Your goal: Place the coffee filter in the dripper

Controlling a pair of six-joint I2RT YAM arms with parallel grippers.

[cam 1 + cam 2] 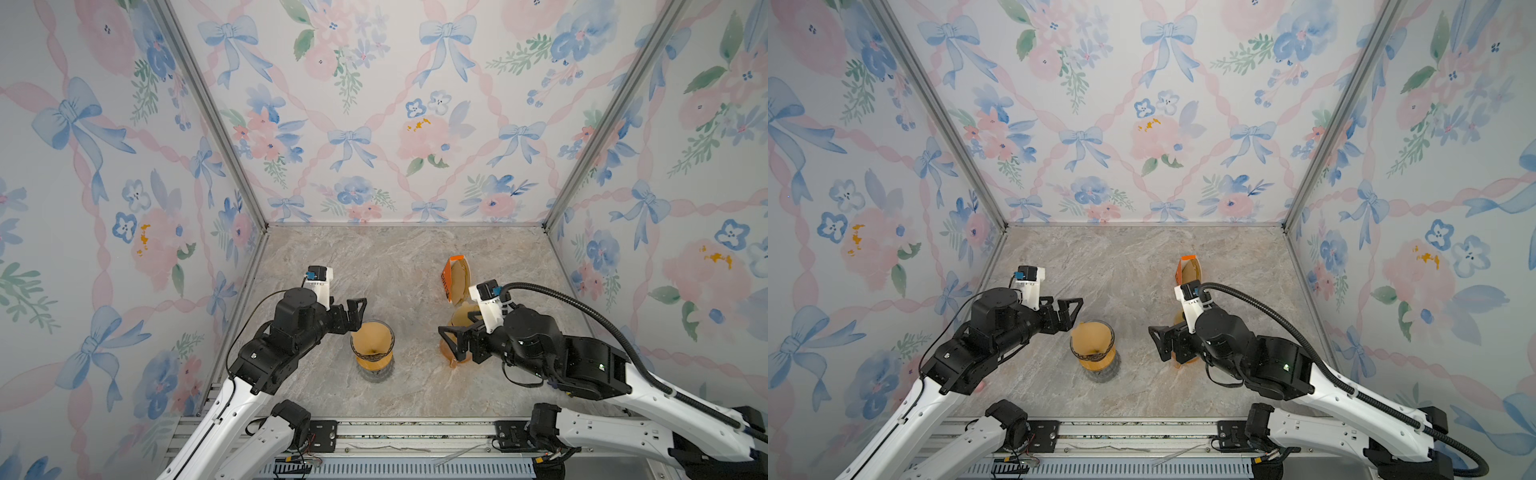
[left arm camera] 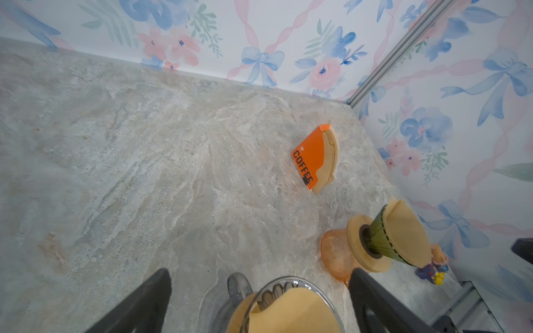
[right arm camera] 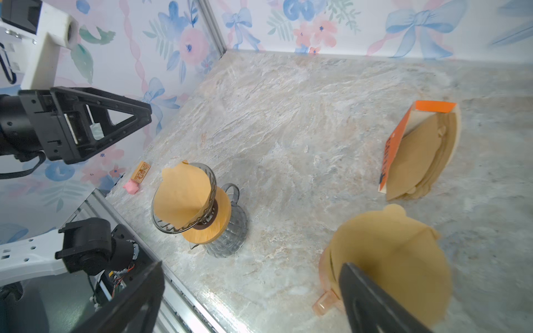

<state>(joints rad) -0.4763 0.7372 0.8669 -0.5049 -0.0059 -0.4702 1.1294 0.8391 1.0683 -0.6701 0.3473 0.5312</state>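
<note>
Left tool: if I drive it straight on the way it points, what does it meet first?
Most likely the bare table top, beyond the filter standing in the glass dripper. The right wrist view hints it might skim over; height is unclear.

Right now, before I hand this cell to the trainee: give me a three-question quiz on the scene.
1. True or false: the left hand is shut on a filter.
2. The green dripper by the right hand sits on which carafe? A grey glass; B orange; C none.
3. How many drippers hold a paper filter?
Key: 1 false, both hands are open and empty. 2 B, the orange carafe. 3 two: the filter above the grey carafe and the second filter above the orange.
</note>
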